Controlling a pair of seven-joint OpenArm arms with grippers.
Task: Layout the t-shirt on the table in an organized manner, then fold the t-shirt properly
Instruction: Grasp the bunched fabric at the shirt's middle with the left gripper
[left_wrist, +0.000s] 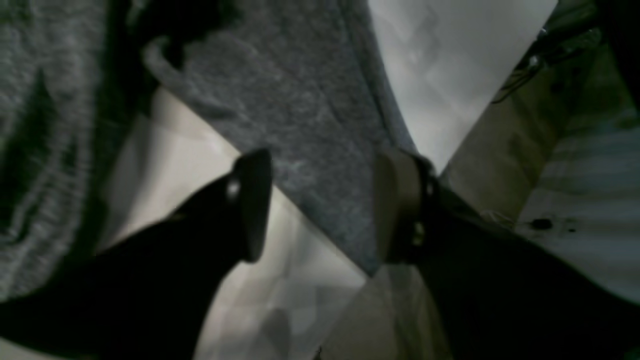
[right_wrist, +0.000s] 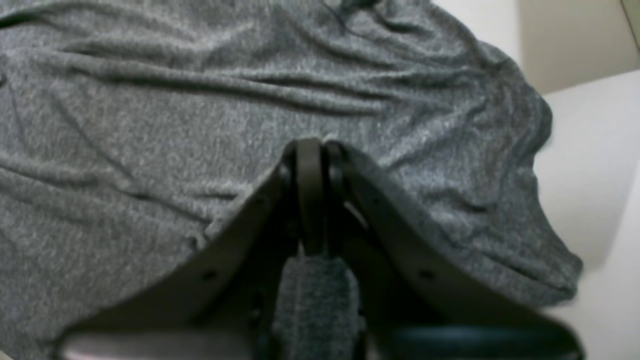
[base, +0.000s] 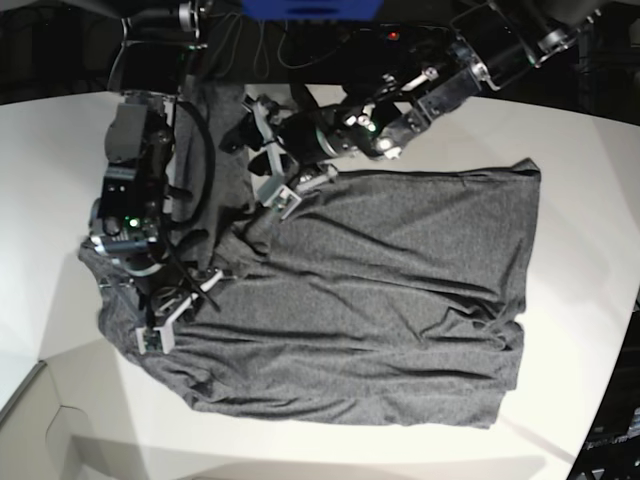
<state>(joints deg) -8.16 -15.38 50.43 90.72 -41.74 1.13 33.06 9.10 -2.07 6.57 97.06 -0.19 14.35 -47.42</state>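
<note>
T-shirt (base: 380, 300): dark heathered grey, spread wrinkled over the middle of the table (base: 40, 190), hem toward the table's right side in the base view, upper part bunched under both arms.

Left gripper (left_wrist: 320, 205): at the shirt's top edge; fingers (left_wrist: 255, 200) spread, a strip of shirt lying between them, not pinched.

Right gripper (right_wrist: 315, 150): at the shirt's left end in the base view; fingers pressed together on a fold of shirt.
</note>
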